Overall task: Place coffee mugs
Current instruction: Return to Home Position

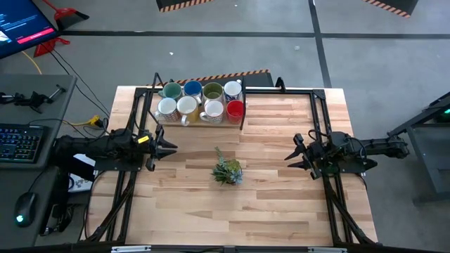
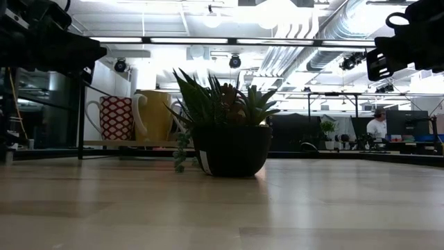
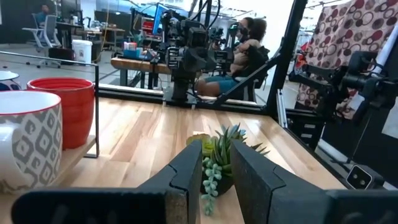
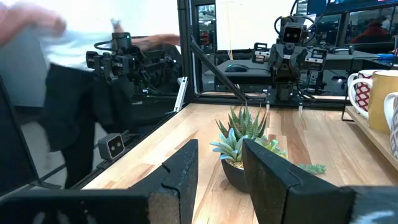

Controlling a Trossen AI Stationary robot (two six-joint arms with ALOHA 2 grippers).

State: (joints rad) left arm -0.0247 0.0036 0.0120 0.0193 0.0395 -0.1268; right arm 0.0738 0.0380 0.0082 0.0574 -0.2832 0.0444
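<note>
Eight coffee mugs stand upright in two rows on a raised wooden tray point(image 1: 242, 121) at the table's far middle. The far row is teal point(image 1: 171, 91), blue point(image 1: 192, 89), olive green point(image 1: 212, 91) and white point(image 1: 233, 90). The near row is patterned white point(image 1: 166, 107), mustard yellow, white point(image 1: 213, 109) and red point(image 1: 235, 109). The left wrist view shows the red mug point(image 3: 71, 109) and a grey-patterned white mug point(image 3: 28, 146). My left gripper point(image 1: 172, 147) hovers open near the table's left side, pointing right. My right gripper point(image 1: 290, 156) hovers open at the right side, pointing left. Neither touches anything.
A small spiky green plant in a dark pot point(image 1: 227, 171) stands on the table between the two grippers, also seen in the low view point(image 2: 225, 139). Black frame rails point(image 1: 316, 112) run along the table's sides and far edge. People sit and move in the room beyond the table.
</note>
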